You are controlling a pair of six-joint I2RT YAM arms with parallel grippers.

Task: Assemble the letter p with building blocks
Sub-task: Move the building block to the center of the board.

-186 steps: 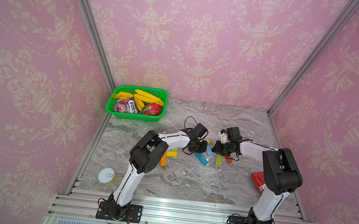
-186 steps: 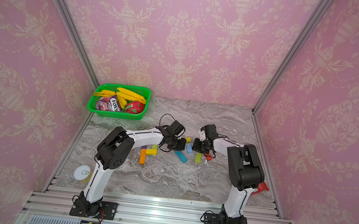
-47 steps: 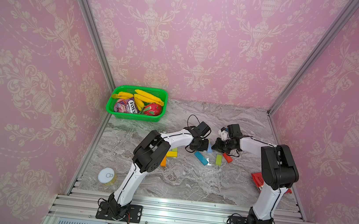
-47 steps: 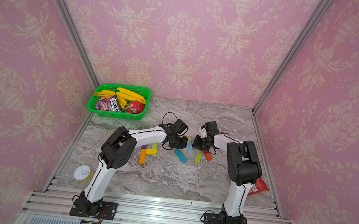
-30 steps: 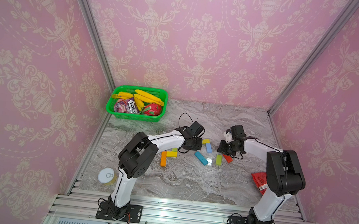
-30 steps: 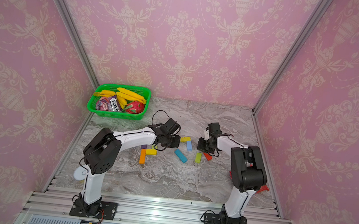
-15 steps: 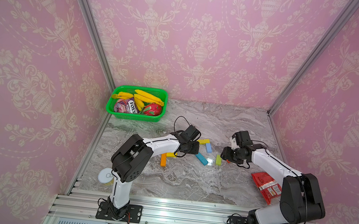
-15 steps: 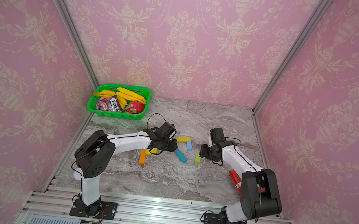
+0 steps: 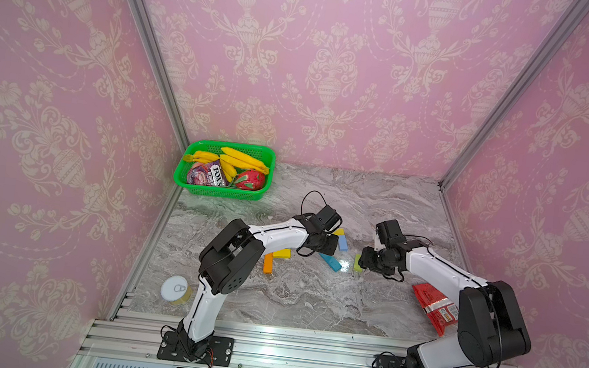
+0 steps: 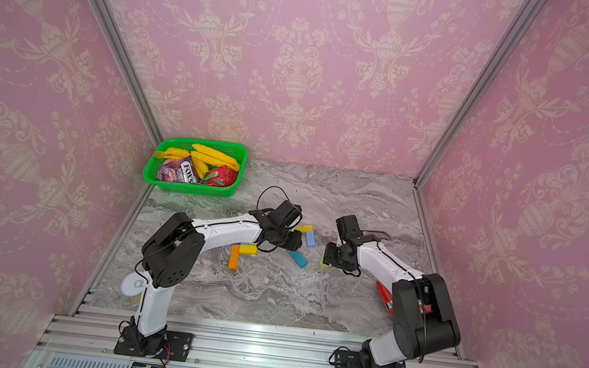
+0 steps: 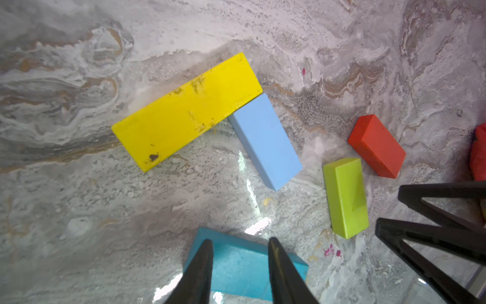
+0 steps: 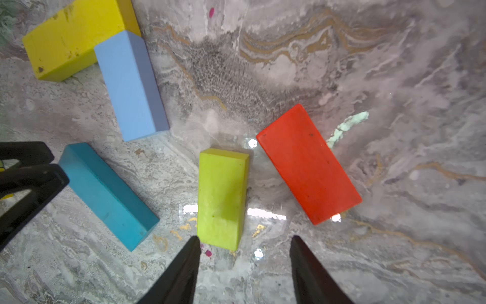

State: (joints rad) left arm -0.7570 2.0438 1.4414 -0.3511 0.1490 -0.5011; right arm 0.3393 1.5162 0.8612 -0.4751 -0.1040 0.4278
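Grey marbled bench (image 9: 291,298), enclosed by pink patterned walls.

In both top views a green basket (image 9: 222,195) occupies the far left corner. A red packet (image 9: 432,304) lies by the right edge and a can (image 9: 175,289) near the front left corner. The blocks lie loose at mid-bench: yellow block (image 9: 339,231) touching light blue block (image 9: 343,242), then teal block (image 9: 330,262) and lime block (image 9: 358,263). Nearer the left edge, orange block (image 9: 268,263) lies beside a second yellow block (image 9: 282,253). Left gripper (image 9: 327,244) and right gripper (image 9: 367,262) hang low over them; the jaw gaps are not discernible here.

Left wrist view: jaws partly apart over the teal block; contact cannot be told. A red block (image 11: 376,146), hidden in the top views, lies beside the lime block.

Right wrist view: jaws wider apart, nothing between them. The lime block's end lies just beside one fingertip (image 12: 193,244).
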